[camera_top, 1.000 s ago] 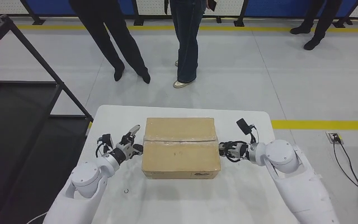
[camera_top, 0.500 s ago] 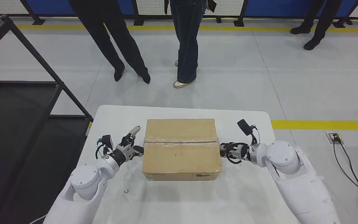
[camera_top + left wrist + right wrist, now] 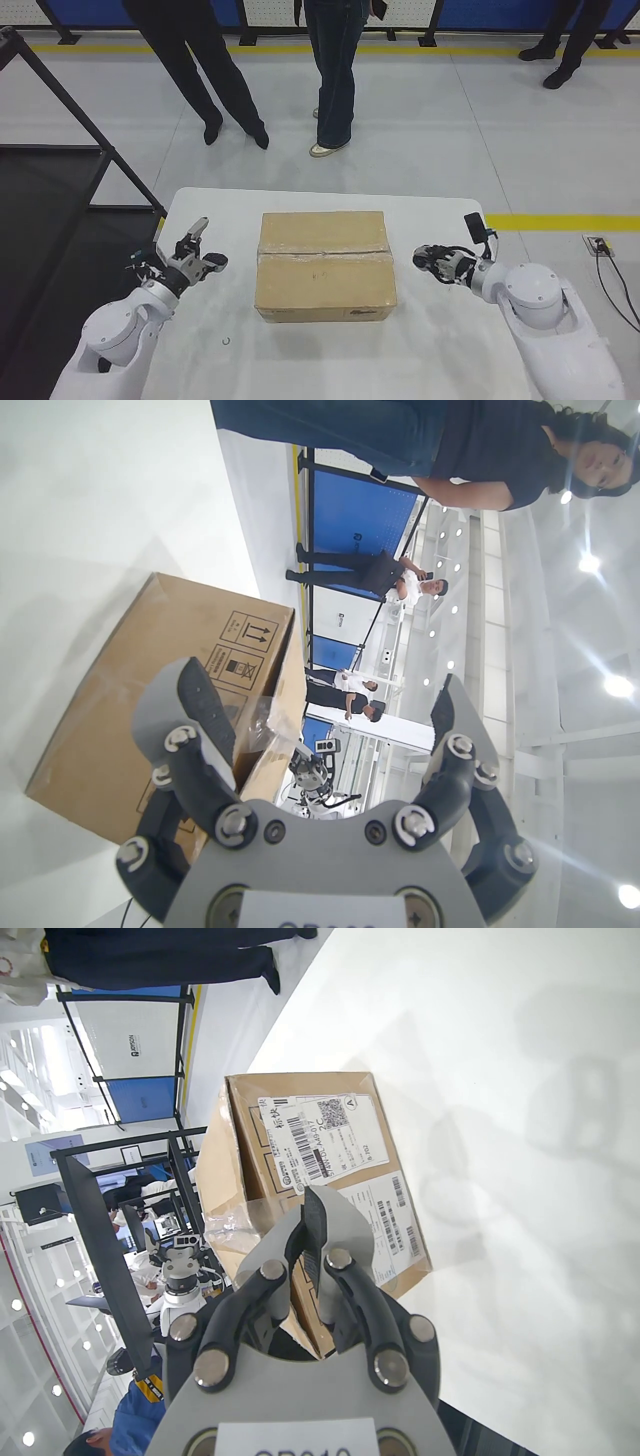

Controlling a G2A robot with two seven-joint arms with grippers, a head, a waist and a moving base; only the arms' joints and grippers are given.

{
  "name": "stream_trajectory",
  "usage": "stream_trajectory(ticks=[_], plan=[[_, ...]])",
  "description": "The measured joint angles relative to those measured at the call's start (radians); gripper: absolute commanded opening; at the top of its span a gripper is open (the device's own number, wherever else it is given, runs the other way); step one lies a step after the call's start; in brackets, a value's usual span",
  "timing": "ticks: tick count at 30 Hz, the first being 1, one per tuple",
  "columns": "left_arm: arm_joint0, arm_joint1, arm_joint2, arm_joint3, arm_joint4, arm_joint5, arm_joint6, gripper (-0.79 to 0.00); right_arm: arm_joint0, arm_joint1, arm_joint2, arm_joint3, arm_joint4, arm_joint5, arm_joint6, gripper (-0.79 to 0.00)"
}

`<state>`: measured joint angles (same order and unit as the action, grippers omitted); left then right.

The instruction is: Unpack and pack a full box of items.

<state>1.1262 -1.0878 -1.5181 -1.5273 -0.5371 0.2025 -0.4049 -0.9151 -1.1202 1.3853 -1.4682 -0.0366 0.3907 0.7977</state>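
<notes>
Left tool (image 3: 320, 690) spread wide, right tool (image 3: 312, 1208) pinched empty, each off one end of the box (image 3: 325, 262)

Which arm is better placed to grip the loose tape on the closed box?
Probably left: the left hand is open, facing the box end where loose tape sticks out. The right hand is nearer but shut.

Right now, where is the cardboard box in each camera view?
Top view: box centred on the table.
Left wrist view: box beyond the open left gripper.
Right wrist view: box beyond the shut right gripper.
Shared landmark: clear tape along the box's seam.
</notes>
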Motion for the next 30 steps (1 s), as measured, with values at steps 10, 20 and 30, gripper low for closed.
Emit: stream_trajectory(ticks=[10, 20, 30], plan=[[-0.002, 0.000, 0.002, 0.001, 0.000, 0.000, 0.002, 0.000, 0.000, 0.000, -0.001, 0.001, 0.000, -0.002, 0.000, 0.000], [0.098, -0.012, 0.046, -0.047, 0.288, -0.233, 0.304, 0.000, -0.079, -0.005, 0.060, 0.079, 0.102, -0.296, -0.196, 0.000], [0.137, -0.029, 0.088, -0.029, 0.565, -0.336, 0.573, 0.000, -0.107, -0.005, 0.093, 0.114, 0.156, -0.319, -0.247, 0.000]])
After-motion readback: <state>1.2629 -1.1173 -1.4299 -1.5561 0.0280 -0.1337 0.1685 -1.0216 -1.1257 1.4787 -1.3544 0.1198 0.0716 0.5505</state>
